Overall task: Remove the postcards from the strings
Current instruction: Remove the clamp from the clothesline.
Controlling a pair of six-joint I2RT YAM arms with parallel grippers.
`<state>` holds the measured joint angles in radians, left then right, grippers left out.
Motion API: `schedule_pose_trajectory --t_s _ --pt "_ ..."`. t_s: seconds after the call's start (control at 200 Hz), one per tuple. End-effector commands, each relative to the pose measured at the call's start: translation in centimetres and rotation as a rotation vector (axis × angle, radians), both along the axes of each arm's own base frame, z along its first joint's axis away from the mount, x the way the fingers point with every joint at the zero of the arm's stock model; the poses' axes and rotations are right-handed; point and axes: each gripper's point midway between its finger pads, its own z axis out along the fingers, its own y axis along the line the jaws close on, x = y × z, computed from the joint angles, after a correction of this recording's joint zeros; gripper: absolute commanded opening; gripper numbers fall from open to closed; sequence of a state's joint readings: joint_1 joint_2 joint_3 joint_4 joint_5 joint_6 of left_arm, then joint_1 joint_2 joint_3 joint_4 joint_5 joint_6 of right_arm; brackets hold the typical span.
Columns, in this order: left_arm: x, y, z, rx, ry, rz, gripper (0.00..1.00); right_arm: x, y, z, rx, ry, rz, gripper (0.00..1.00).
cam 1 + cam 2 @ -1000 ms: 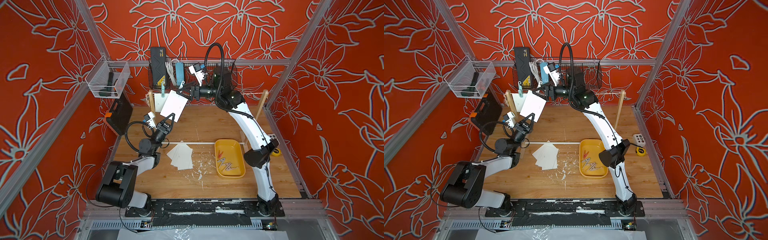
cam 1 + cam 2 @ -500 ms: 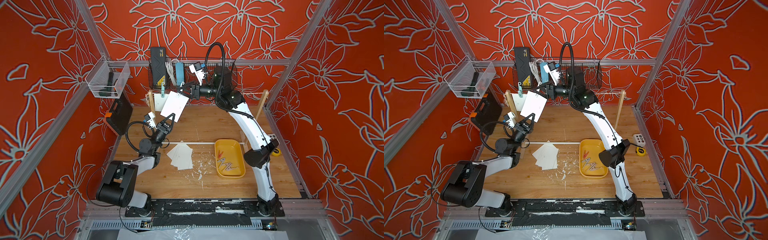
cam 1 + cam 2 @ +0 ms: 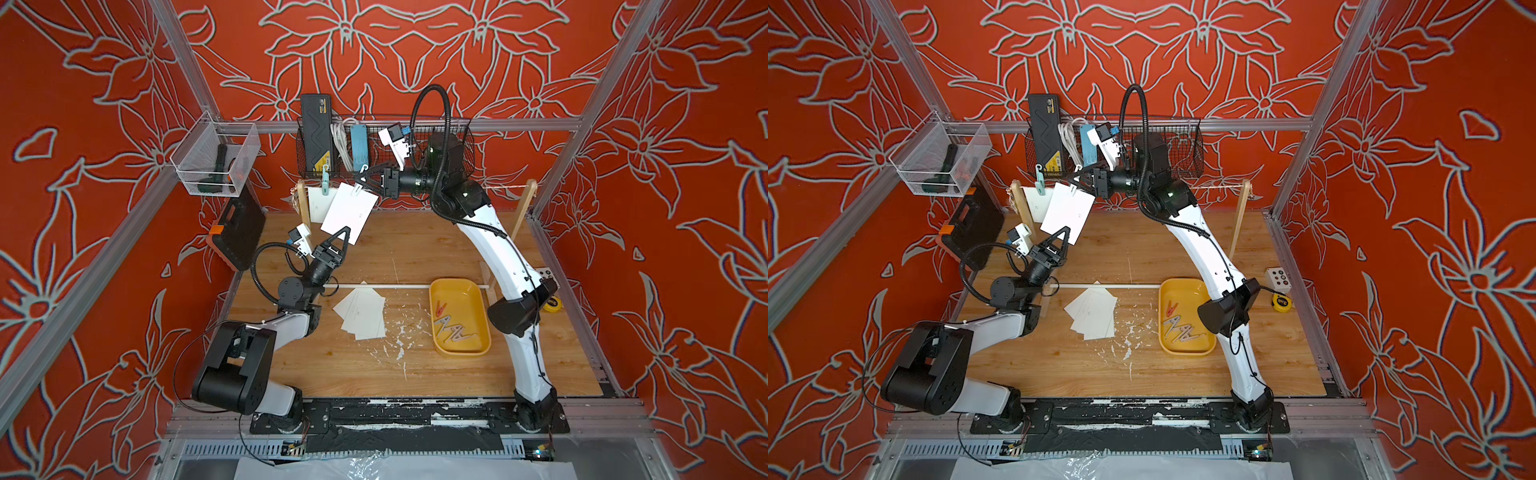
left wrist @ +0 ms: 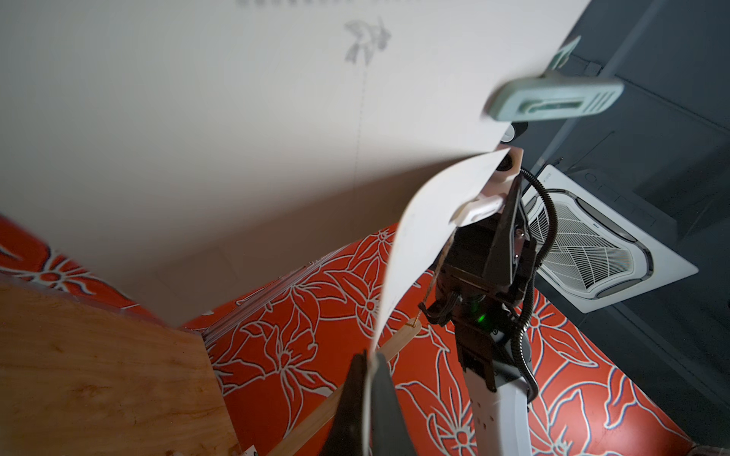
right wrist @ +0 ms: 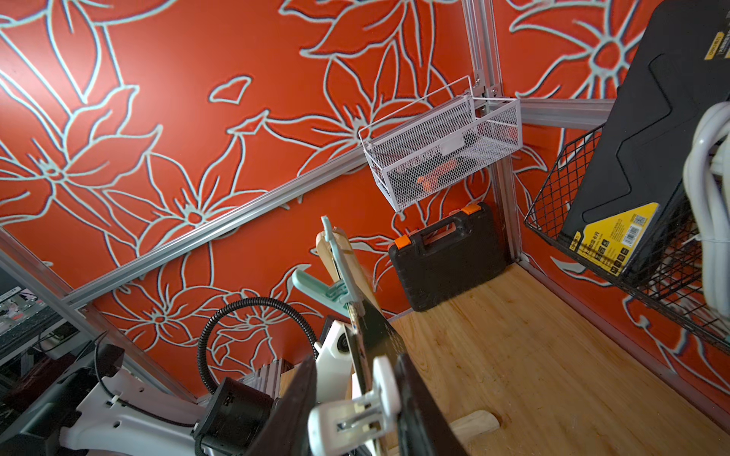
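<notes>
Left wrist view shows the left gripper (image 4: 366, 361) pressed together on the lower edge of the held postcard (image 4: 418, 237), which curves up from the jaws to a white peg (image 4: 480, 209).

In both top views, from left to right:
- The left wooden post (image 3: 303, 208) comes first.
- Next is a hanging postcard (image 3: 315, 205) under a teal peg (image 3: 325, 183).
- Then comes the held postcard, tilted, with the left gripper at its bottom edge and the right gripper (image 3: 360, 183) at its top edge.

Right wrist view shows the right gripper's fingers (image 5: 414, 402) closing around both handles of the white peg, not yet pinching it, with the card's edge running between them.

Past the right arm, the string (image 3: 505, 188) runs to the right wooden post (image 3: 524, 203).

On the table lies a fanned stack of postcards (image 3: 361, 311), well apart from both claws. To its right is a yellow tray (image 3: 457, 299) holding loose pegs (image 3: 446, 326).
</notes>
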<state>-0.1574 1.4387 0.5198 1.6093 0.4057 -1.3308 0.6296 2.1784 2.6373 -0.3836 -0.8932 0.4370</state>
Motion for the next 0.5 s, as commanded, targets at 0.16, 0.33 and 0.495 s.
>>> schedule_pose_trajectory --t_s 0.16,0.33,0.495 --pt "-3.5 0.1 4.1 -0.028 -0.221 -0.029 0.0 -0.7 0.2 1.6 0.033 -0.055 -0.001 0.3" --pt "-3.6 0.0 4.0 -0.027 -0.224 -0.033 0.0 -0.6 0.1 1.9 0.041 -0.059 -0.01 0.3" --pt "-3.8 0.0 3.9 -0.026 -0.223 -0.035 0.0 -0.6 0.0 2.2 0.045 -0.065 -0.018 0.3"
